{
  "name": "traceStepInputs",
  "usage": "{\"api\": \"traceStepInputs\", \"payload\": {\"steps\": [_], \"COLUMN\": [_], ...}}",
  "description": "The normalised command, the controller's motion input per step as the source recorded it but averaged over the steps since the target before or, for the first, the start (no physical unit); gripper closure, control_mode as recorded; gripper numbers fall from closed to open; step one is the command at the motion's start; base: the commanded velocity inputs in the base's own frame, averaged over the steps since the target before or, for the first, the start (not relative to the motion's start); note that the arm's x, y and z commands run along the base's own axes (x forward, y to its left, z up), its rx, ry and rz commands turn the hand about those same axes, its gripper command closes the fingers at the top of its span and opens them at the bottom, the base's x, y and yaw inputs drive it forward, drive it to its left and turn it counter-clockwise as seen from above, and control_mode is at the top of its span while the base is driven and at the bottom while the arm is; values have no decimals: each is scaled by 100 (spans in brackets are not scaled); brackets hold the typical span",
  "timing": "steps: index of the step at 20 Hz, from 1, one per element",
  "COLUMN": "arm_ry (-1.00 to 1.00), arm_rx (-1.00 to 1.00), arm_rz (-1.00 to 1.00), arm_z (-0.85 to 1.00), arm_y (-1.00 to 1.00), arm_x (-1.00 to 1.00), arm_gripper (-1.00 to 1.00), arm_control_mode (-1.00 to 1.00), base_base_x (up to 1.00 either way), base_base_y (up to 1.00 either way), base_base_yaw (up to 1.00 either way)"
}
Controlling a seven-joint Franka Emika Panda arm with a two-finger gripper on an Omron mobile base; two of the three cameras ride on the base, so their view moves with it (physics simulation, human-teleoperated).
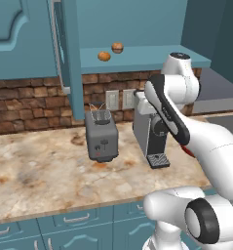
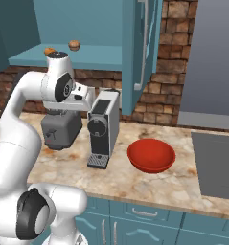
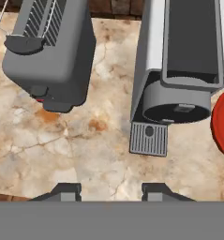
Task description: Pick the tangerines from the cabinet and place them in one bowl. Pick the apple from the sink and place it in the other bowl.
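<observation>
Two tangerines are sitting on the open shelf of the teal cabinet [image 1: 137,61], well above the counter. The plain orange tangerine [image 1: 104,56] is lying nearer the shelf's front lip, and the browner tangerine [image 1: 117,47] is resting just behind it, toward the back wall. The cabinet door [image 1: 71,53] is standing swung out at the shelf's left end, its edge hanging down in front of the brick wall [image 1: 30,102].

Down on the marble counter [image 1: 45,171], the grey toaster [image 1: 101,136] and the coffee machine [image 1: 151,134] are standing side by side with a strip of bare stone between them. From the hand camera, that strip is running down to a wide patch of open counter in front of both appliances. The red bowl [image 2: 151,155] is sitting to the right of the coffee machine, apart from it, with free stone all around and the dark cooktop just beyond.

The white arm is rising over the counter with its elbow level with the shelf. The gripper [image 3: 111,191] is hovering above the bare counter, looking down between toaster and coffee machine, its fingers [image 3: 66,191] spread apart and holding nothing.
</observation>
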Motion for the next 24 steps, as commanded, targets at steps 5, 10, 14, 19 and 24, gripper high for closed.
{"api": "traceStepInputs", "payload": {"steps": [5, 10, 14, 19, 24], "arm_ry": [-15, -31, -33, -23, -15], "arm_rx": [-1, -4, 0, 1, 9], "arm_rz": [0, 0, 0, 0, 1], "arm_z": [22, 77, 81, 60, 35], "arm_y": [19, 47, 29, 6, 0], "arm_x": [0, 0, 0, 29, 42], "arm_gripper": [-100, -100, -100, -100, -100], "arm_control_mode": [-100, -100, -100, -100, -100], "base_base_x": [0, 0, 0, 0, 0], "base_base_y": [0, 0, 0, 0, 0], "base_base_yaw": [0, 0, 0, 0, 0]}}
